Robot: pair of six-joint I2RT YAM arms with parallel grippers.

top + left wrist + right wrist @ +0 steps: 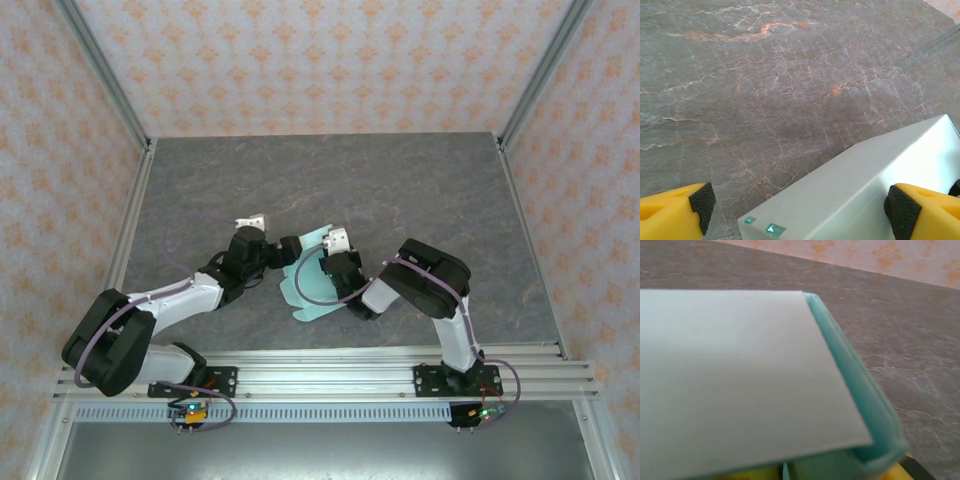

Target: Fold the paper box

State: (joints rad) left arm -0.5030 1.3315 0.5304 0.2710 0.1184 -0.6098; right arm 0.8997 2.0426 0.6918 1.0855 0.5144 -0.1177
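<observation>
**A:** Where is the paper box (pixel 312 285)?

**B:** On the grey table (pixel 420 190), with an arm on each side of it. The left gripper (pixel 802 210) is at the box's left side and the right gripper (pixel 336 262) at its right.

**A:** Why that arrangement?

**B:** My guess is that one side steadies the card while the other turns a wall up. The left gripper's jaws stand wide, straddling a raised pale panel (pixel 860 185) of the box. One of its black pads (pixel 901 210) is at the panel and the other is clear of it, so it grips nothing.

**A:** And the right one?

**B:** The card lies across its camera and only slivers of yellow finger show beneath. I cannot tell whether it pinches the box.

**A:** Anything inside the box?

**B:** Nothing I can see. From the right wrist a doubled teal wall (pixel 865 390) stands along the box's edge, but the panel hides most of the hollow. The scalloped tabs (pixel 296 300) on the box's near side lie flat, so it looks only partly folded.
</observation>
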